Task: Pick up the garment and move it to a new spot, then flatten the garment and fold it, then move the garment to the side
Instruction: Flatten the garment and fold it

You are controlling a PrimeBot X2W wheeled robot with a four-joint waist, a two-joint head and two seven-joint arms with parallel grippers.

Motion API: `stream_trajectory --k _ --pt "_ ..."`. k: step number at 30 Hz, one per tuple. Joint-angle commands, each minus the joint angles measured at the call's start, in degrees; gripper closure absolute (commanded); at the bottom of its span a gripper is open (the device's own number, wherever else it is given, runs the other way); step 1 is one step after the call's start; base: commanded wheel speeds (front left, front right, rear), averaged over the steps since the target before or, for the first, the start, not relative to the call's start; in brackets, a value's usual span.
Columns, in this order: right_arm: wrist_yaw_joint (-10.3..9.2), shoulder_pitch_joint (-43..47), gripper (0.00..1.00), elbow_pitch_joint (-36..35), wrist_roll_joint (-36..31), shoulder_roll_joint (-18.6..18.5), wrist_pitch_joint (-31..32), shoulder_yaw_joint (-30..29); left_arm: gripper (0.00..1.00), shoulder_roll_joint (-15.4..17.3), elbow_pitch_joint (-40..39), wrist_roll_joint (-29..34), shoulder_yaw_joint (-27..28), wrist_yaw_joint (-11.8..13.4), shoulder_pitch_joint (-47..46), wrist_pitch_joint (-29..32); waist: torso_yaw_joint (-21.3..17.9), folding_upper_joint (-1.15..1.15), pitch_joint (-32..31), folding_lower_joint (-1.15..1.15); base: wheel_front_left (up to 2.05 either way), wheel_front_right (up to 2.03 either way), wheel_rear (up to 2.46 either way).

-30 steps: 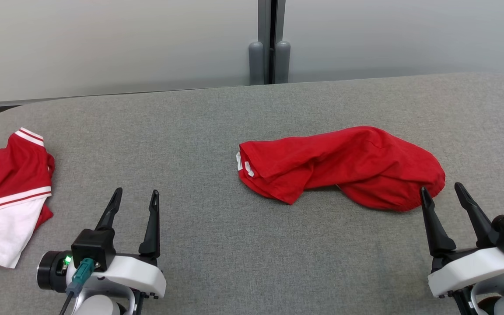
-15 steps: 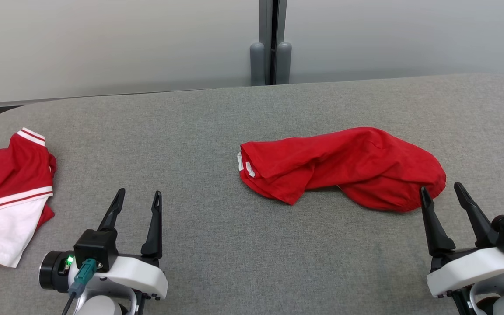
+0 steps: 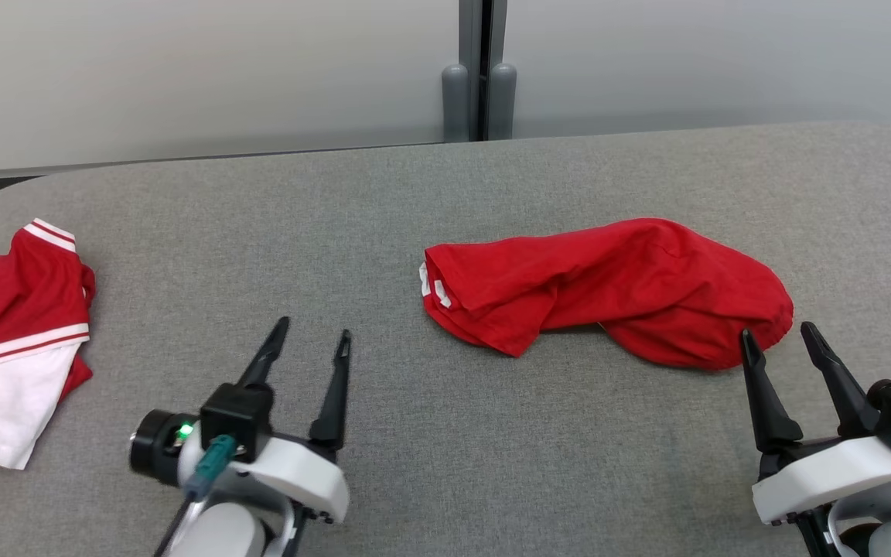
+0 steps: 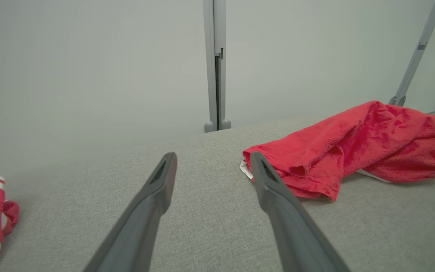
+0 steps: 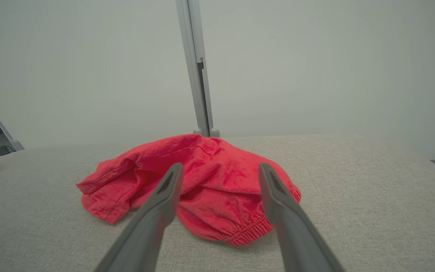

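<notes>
Crumpled red garment [image 3: 608, 290] on grey table [image 3: 384, 201].
L gripper [image 3: 314, 326] & R gripper [image 3: 774, 329] both spread, empty; R just beside garment.

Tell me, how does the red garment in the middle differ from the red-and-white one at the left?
The red garment is all red bar small white tabs; the red-and-white garment has white stripes and a white panel. The red garment is bunched in a long heap; the red-and-white garment lies flatter, cut off by the picture's edge. Both rest on the grey table.
</notes>
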Motion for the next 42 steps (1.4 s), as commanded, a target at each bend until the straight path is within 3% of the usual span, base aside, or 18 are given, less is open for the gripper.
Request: stream_trajectory --k 1,8,14,18,23,24,25,26,34,42 --pt "0.0 -0.57 0.0 -0.23 0.41 -0.23 0.03 0.21 0.0 -0.83 0.46 0.81 -1.4 -0.94 -1.98 0.61 -0.17 0.0 0.89 0.0 0.0 0.0 0.0" --pt "0.0 -2.61 0.0 -0.18 1.13 -0.35 -0.39 1.51 0.0 -6.36 6.91 3.12 -10.37 -6.77 -9.32 3.36 -2.57 0.0 5.18 0.0 0.0 0.0 0.0" --pt "0.0 -5.36 0.0 0.82 1.97 -0.53 -1.43 3.15 0.0 -8.9 16.4 2.16 -13.78 -9.55 -16.2 3.4 -6.23 0.0 9.74 0.0 0.0 0.0 0.0" --pt "0.0 -6.43 0.0 1.76 2.29 -0.55 -2.19 3.15 0.0 -9.18 21.23 1.66 -14.61 -9.94 -19.51 2.79 -7.61 0.0 11.42 0.0 0.0 0.0 0.0" --pt "0.0 -7.97 0.0 3.33 3.06 -0.21 -3.65 3.37 0.0 -9.44 29.18 1.09 -14.15 -7.61 -24.11 1.68 -9.58 0.0 13.13 0.0 0.0 0.0 0.0" --pt "0.0 -8.1 0.0 3.61 3.19 -0.15 -3.91 3.31 0.16 -9.47 30.61 0.98 -14.06 -7.1 -24.81 1.47 -9.76 0.0 13.26 0.0 0.0 0.0 0.0" --pt "0.0 -8.21 0.0 3.84 3.27 -0.11 -4.07 3.3 0.66 -9.48 31.64 0.93 -14.01 -6.84 -25.58 1.0 -9.85 0.0 13.34 0.0 0.0 0.0 0.0" --pt "0.0 -8.29 0.0 4.1 3.35 -0.09 -4.3 3.25 1.0 -9.48 32.62 0.89 -14.04 -6.5 -26.23 0.72 -9.89 0.0 13.37 0.0 0.0 0.0 0.0" --pt "0.0 -8.5 0.0 5.99 3.99 0.35 -5.4 2.4 1.0 -9.53 31.79 1.71 -13.79 -5.33 -27.83 -3.05 -9.01 0.0 12.53 0.0 0.0 0.0 0.0" --pt "0.0 -7.44 0.0 6.37 4.01 0.53 -5.52 1.06 1.0 -7.03 16.23 2.87 -12.49 -4.39 -22.03 -3.35 -6.37 0.0 10.21 0.0 0.0 0.0 0.0"
